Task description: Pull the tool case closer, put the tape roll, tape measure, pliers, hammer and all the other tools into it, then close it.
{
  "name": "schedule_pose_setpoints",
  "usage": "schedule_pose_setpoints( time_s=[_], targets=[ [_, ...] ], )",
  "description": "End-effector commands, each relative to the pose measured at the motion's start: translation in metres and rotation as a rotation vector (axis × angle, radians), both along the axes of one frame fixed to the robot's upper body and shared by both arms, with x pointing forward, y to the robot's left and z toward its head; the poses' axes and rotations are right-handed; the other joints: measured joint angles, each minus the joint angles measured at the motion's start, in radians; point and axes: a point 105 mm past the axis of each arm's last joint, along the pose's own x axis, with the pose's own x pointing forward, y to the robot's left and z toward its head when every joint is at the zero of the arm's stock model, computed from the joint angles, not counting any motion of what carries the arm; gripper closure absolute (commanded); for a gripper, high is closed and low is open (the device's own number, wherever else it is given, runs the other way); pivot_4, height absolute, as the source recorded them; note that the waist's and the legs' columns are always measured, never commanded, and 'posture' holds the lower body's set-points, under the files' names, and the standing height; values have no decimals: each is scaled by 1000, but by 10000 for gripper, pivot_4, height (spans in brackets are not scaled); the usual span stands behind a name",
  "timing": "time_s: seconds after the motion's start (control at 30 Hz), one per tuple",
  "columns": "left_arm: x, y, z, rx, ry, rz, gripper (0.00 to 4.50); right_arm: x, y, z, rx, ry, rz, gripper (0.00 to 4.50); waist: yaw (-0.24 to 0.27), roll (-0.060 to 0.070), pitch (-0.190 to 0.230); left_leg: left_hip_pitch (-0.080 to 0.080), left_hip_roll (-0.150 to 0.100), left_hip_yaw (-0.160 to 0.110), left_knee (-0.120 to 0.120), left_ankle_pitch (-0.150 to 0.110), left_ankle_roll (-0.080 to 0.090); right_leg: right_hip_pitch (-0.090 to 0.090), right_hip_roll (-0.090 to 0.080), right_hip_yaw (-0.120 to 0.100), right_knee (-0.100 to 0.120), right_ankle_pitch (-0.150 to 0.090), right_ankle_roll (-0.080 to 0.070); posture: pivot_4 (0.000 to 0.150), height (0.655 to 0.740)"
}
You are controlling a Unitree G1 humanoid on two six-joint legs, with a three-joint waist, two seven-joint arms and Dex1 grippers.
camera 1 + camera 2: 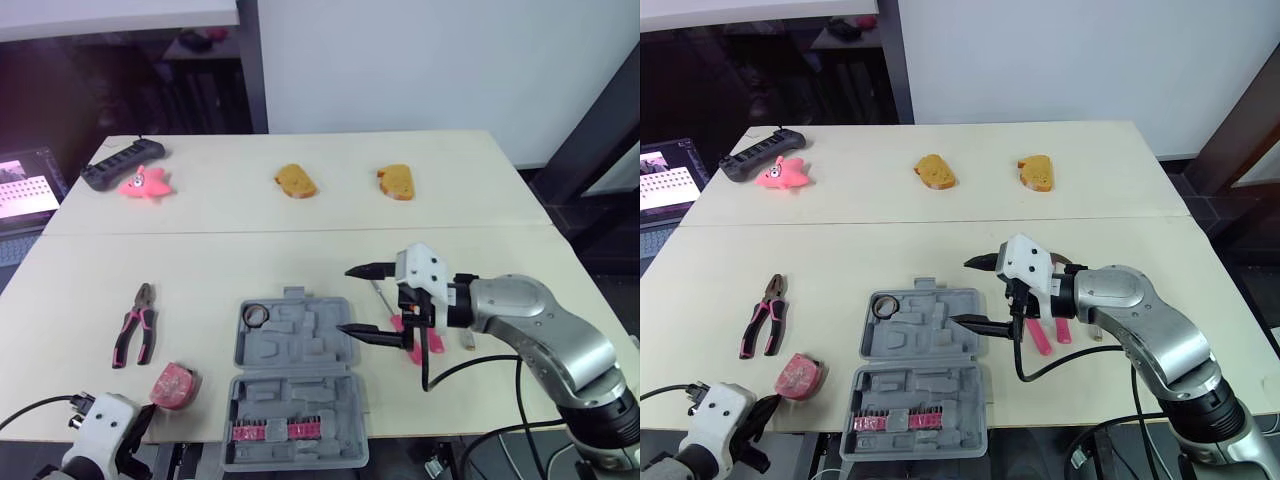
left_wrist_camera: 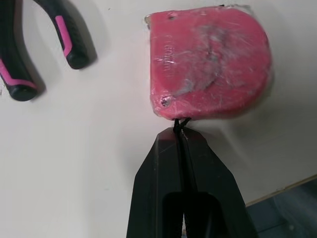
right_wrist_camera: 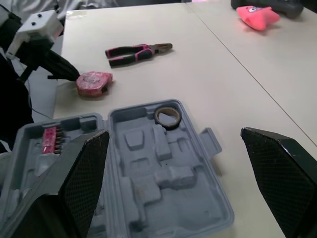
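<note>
**Red tape measure (image 1: pixel 175 384) held by a thread**

At the table's (image 1: pixel 470 200) near-left edge the left gripper (image 2: pixel 181 130), fingers (image 2: pixel 161 168) pressed together, seems to pinch only its black loop. Lifted, it could swing or slip off. The open tool case (image 1: pixel 300 345) lies beside, tape roll (image 1: pixel 257 315) inside. The right gripper (image 1: pixel 345 299) hovers wide open, empty, over the case's right rim, partly screening pink-handled tools (image 1: pixel 1040 336). Pliers (image 1: pixel 135 325) lie left, and a power strip (image 1: pixel 122 163) sits far-left.

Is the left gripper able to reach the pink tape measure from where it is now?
Probably yes. The left gripper has its tips right at the edge of the tape measure, with only its black loop between them. It is shut, so it would need to open first.
</note>
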Motion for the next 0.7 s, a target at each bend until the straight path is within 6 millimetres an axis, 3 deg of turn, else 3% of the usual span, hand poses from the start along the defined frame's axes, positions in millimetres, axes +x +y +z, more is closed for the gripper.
schedule_pose_setpoints(
  time_s=[0.03,0.17,0.47,0.6,0.7],
  targets=[
    [-12,7,-11,1,67,32,44880,-5,1,11,12,-49,18,0,0,0,0,0,0,0,0,0,0,0,0,0,0,0,0,1500,7400],
    [-7,5,-7,-12,51,13,44880,-3,1,9,11,-49,6,0,1,0,0,0,0,0,0,0,0,0,0,0,0,0,0,1500,7400],
    [-5,-1,17,-53,9,-87,206,-1,-1,5,7,-44,-9,0,2,-3,2,-1,0,0,0,0,0,0,0,0,0,0,0,1500,7400],
    [-4,16,42,-49,7,-161,206,-1,-2,4,2,-41,-4,0,2,-8,5,-1,1,0,0,0,0,-1,0,0,1,0,0,1500,7400],
    [10,25,68,-49,-1,-271,206,1,-2,5,3,-44,-4,0,8,-9,6,-1,0,0,0,0,0,-1,0,0,0,0,-1,1500,7400]
  ],
)
